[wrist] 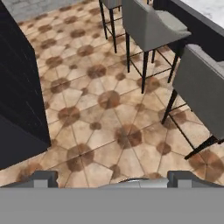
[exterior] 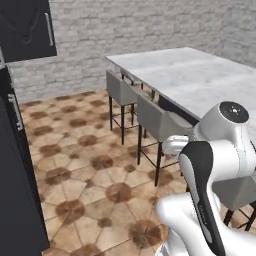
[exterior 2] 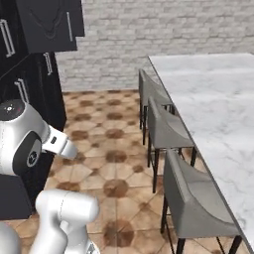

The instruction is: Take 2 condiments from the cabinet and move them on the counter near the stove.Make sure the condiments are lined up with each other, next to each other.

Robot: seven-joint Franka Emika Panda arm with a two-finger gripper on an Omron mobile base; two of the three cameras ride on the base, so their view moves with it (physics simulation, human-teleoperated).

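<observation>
The cabinet (exterior: 25, 27), black with a curved-relief door and a long grey bar handle, hangs shut at the upper left; it also appears in the right base view as the cabinet (exterior 2: 49, 22). The condiments are hidden and the stove is out of view. A white-grey marble counter (exterior: 200, 75) runs along the right, seen again as the counter (exterior 2: 218, 99). My gripper (wrist: 113, 179) is open with nothing between its fingertips (wrist: 43, 178). It points down at the tiled floor, apart from the cabinet and the counter.
Grey bar stools (exterior: 155, 117) stand in a row along the counter's near side, among them a stool (exterior 2: 193, 198) and a stool (wrist: 148, 26). Tall black cabinets (exterior: 12, 165) line the left. Brown tiled floor (wrist: 109, 109) lies between them, with a brick wall (exterior: 125, 30) behind.
</observation>
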